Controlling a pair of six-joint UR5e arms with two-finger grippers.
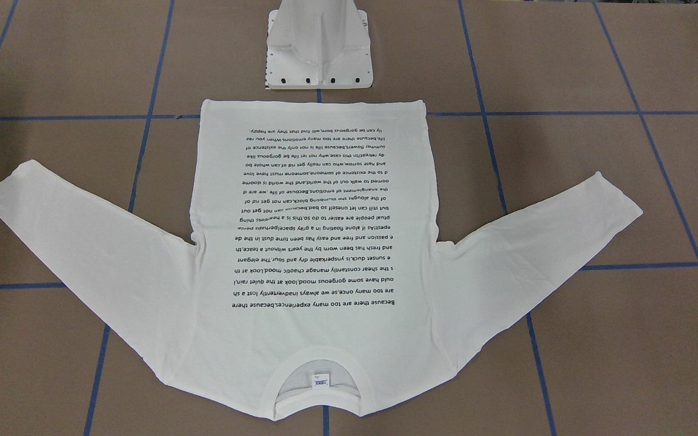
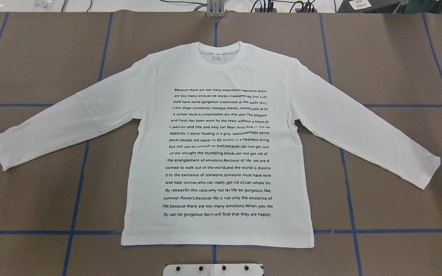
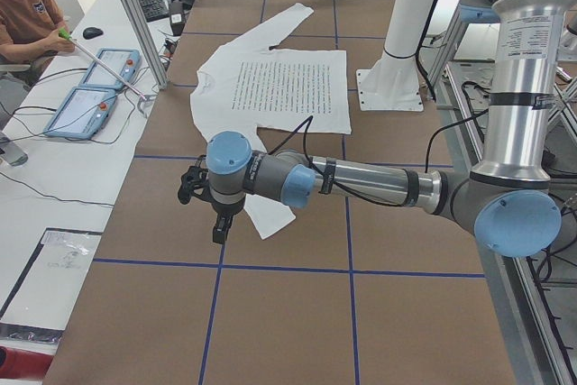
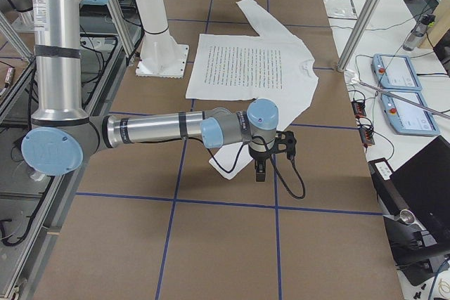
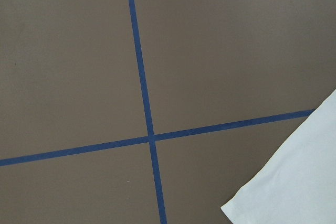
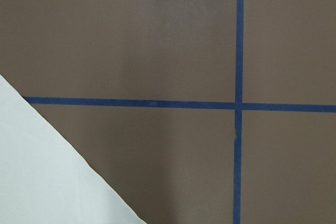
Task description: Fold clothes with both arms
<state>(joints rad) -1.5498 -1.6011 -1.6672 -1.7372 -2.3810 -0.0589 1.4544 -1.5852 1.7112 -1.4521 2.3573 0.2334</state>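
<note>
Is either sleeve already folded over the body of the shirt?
No, the shirt lies flat with both sleeves spread out to its sides on the table.

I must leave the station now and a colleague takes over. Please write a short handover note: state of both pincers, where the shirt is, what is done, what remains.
Left pincer: raised above the table, near the cuff of the left sleeve. Open.
Right pincer: likewise raised, near the cuff of the right sleeve. Open.
T-shirt: flat on the table, print up, both sleeves spread, collar away from the robot, not gripped.
Done: no fold yet.
Left: all folds.
</note>
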